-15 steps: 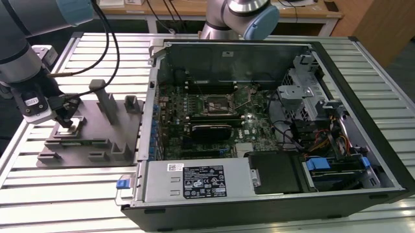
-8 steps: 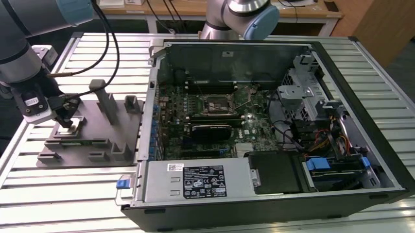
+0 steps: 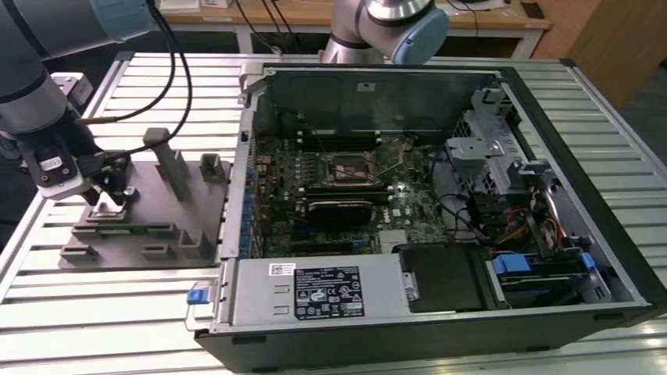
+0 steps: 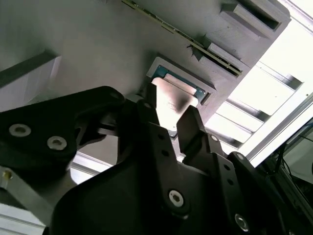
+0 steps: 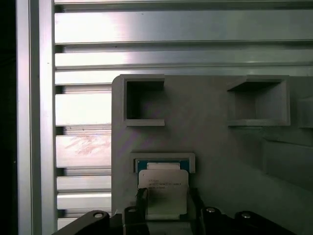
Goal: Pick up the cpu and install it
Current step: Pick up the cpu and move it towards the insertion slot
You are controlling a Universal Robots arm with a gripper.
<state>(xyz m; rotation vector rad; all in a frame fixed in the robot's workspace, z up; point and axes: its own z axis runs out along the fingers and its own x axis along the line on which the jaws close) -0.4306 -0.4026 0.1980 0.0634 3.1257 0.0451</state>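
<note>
The jaws of your gripper [image 5: 167,198] were opening around the cpu [image 5: 162,188], with 1 finger [image 5: 142,199] near each of 2 opposite edges, so they were letting it go. The cpu lay flat between the jaws, in its shallow seat in the grey holder block [image 5: 220,161].

Just beyond the jaws, the first wrist view gave you 2 square pockets [image 5: 144,100] in the block, and past those the slatted metal table [image 5: 83,107]. In the exterior view the gripper [image 3: 108,199] was down on the block [image 3: 156,234]. Tall posts [image 3: 167,160] stood on the block between the jaws and the open computer case [image 3: 583,234]. The case sat well apart from the jaws, and the dark socket [image 3: 346,168] lay on its motherboard [image 3: 417,207]. A black cable [image 3: 177,86] hung over the block near the jaws.

In both wrist views the gripper's dark body [image 4: 146,196] covered the cpu's [image 4: 173,100] edge nearest the wrist. You could not tell whether the chip sat fully down in the seat.
</note>
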